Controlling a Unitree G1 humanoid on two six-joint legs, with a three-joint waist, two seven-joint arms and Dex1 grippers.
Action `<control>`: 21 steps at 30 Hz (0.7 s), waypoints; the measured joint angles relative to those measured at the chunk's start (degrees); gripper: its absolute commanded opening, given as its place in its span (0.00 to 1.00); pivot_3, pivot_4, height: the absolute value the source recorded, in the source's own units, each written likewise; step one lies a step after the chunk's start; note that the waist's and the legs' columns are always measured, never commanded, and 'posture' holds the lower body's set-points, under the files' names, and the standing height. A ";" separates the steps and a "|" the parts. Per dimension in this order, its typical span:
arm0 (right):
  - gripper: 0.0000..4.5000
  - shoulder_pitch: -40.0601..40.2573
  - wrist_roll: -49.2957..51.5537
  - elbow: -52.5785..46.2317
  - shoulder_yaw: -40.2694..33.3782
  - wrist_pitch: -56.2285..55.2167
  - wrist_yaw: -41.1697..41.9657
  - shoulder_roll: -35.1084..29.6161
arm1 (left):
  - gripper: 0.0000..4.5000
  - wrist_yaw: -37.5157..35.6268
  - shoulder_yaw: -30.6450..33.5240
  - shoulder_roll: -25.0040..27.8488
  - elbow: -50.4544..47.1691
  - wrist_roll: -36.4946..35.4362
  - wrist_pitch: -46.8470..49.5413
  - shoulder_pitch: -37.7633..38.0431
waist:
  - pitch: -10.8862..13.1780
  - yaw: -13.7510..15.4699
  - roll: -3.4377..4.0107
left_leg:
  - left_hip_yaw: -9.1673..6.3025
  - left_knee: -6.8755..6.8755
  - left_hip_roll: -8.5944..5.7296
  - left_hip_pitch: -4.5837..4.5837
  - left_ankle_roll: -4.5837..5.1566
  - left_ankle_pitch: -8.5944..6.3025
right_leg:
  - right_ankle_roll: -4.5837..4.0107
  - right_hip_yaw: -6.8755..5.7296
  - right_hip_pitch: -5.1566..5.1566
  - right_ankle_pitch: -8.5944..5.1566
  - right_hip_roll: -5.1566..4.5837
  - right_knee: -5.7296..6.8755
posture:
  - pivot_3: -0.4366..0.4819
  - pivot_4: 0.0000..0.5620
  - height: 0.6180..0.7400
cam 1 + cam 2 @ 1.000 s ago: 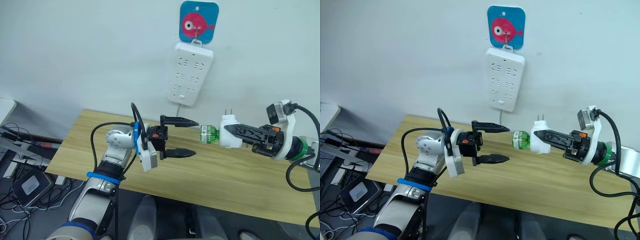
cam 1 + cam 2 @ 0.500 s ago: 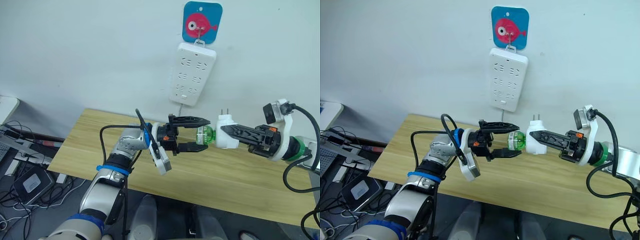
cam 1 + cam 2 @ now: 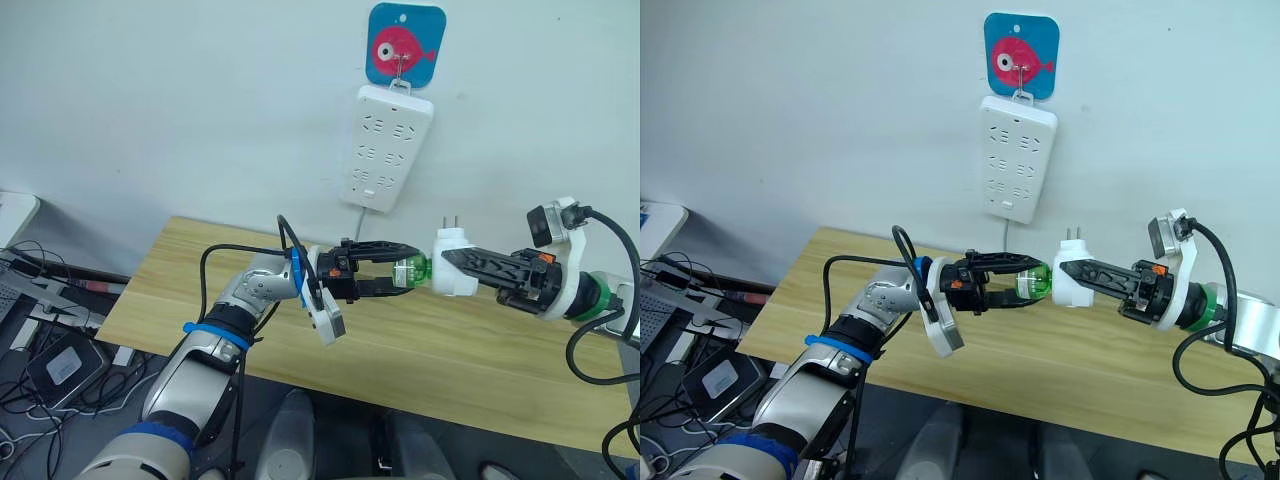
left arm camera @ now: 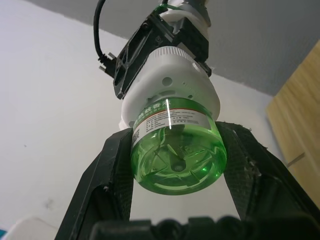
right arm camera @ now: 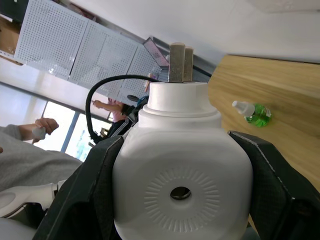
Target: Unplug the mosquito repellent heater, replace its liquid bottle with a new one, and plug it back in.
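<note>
I have the mosquito repellent heater (image 3: pixel 455 264) pinched in the right gripper (image 3: pixel 470 265), unplugged, below and right of the wall power strip (image 3: pixel 386 146); my left gripper (image 3: pixel 398 278) fingers (image 4: pixel 107 175) press both sides of its green liquid bottle (image 4: pixel 176 150); a second green bottle (image 5: pixel 253 113) lies on the table (image 3: pixel 480 360) beyond the heater.

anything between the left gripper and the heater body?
The green liquid bottle, still attached to the mosquito repellent heater. The left gripper closes around it while the right gripper holds the heater, as the left eye view shows.
</note>
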 measured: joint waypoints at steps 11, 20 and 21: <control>0.66 1.56 0.10 -2.09 2.55 -0.08 2.23 -5.51 | 0.50 -11.66 0.98 8.59 -23.08 -60.55 106.40 -1.16 | 0.07 -3.45 -0.08 | -0.56 0.05 0.05 0.05 0.22 0.13 | 0.19 -0.42 0.03 -0.14 0.18 0.26 | 0.72 0.44 1.00; 0.66 2.00 0.27 -4.84 5.21 -0.77 2.69 -6.16 | 0.50 -6.28 9.81 5.95 -15.40 -71.64 137.19 -2.54 | 0.07 -5.52 -0.08 | -0.64 -0.01 0.04 0.04 0.22 0.14 | 0.14 -0.48 0.02 -0.13 0.17 0.26 | 0.71 0.43 1.00; 0.66 2.15 0.20 -4.68 5.18 -0.95 2.57 -6.43 | 0.50 -5.97 10.81 5.99 -14.96 -71.36 138.36 -2.48 | 0.07 -5.54 -0.08 | -0.63 -0.02 0.04 0.04 0.21 0.15 | 0.12 -0.47 0.01 -0.12 0.17 0.25 | 0.71 0.43 1.00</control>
